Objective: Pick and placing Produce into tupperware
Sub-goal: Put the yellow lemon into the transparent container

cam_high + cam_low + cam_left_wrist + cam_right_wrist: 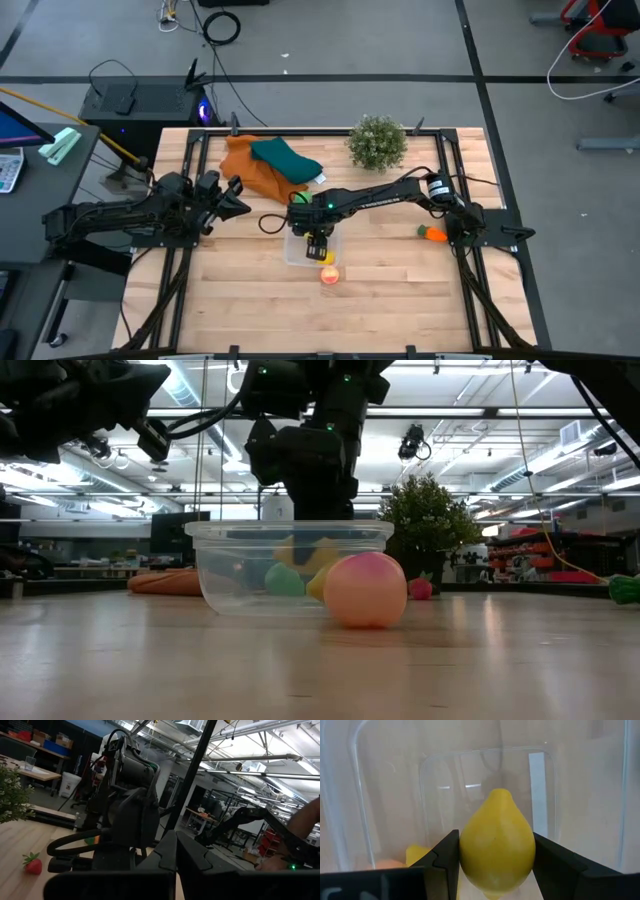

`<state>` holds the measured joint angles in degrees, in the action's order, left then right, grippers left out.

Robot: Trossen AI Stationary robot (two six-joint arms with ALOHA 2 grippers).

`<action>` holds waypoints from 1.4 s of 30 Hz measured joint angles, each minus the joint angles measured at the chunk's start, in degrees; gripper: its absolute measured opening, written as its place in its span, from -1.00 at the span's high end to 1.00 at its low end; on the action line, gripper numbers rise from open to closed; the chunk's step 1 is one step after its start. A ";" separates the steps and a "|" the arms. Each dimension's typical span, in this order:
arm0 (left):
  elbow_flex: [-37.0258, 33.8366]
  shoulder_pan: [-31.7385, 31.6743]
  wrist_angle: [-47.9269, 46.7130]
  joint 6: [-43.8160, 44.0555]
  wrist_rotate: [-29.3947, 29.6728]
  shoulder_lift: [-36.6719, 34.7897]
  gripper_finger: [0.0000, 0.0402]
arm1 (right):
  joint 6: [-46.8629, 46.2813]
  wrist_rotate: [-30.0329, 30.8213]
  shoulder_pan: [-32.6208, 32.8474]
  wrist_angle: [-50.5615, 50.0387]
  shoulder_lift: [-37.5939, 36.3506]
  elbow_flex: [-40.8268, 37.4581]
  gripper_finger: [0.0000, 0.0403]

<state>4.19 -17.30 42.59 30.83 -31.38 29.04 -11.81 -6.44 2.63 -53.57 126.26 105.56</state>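
The clear tupperware tub (pixel 300 255) (pixel 290 565) stands mid-table. My right gripper (pixel 317 243) (pixel 496 865) hangs over it, shut on a yellow toy lemon (pixel 497 845). Through the tub wall in the low view I see a green piece (pixel 284 580) and yellow pieces (pixel 322 582). A peach-coloured fruit (pixel 330 275) (pixel 365 590) rests on the table against the tub's near side. An orange carrot (pixel 432 233) lies at the right. A strawberry (pixel 420 588) (pixel 33 865) lies beyond the tub. My left gripper (pixel 240 197) (pixel 176 857) waits shut, left of the tub. My right gripper pinches the lemon (pixel 497 845) across its widest part, one finger (pixel 445 860) on each side. The fingers come from above, pointing down into the tub's mouth. The lemon is low inside the tub, its pointed end (pixel 499 794) turned sideways.
Orange and teal cloths (pixel 270 162) lie at the far edge behind the tub, and a bushy potted plant (pixel 378 143) stands far right of them. A black cable (pixel 272 222) loops beside the tub. Bare wood lies along the near edge.
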 joint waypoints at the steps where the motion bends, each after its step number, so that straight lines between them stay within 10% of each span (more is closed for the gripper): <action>1: 0.00 0.01 -0.02 0.00 0.00 0.00 0.94 | 0.05 -0.02 0.02 0.13 0.00 0.00 0.22; 42: 0.00 0.00 -0.04 -0.02 0.00 0.02 0.94 | -3.36 -0.70 0.90 3.62 -0.69 -6.19 -0.06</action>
<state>4.19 -17.30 42.54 30.81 -31.38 29.06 -15.17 -7.14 3.53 -49.95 125.57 99.37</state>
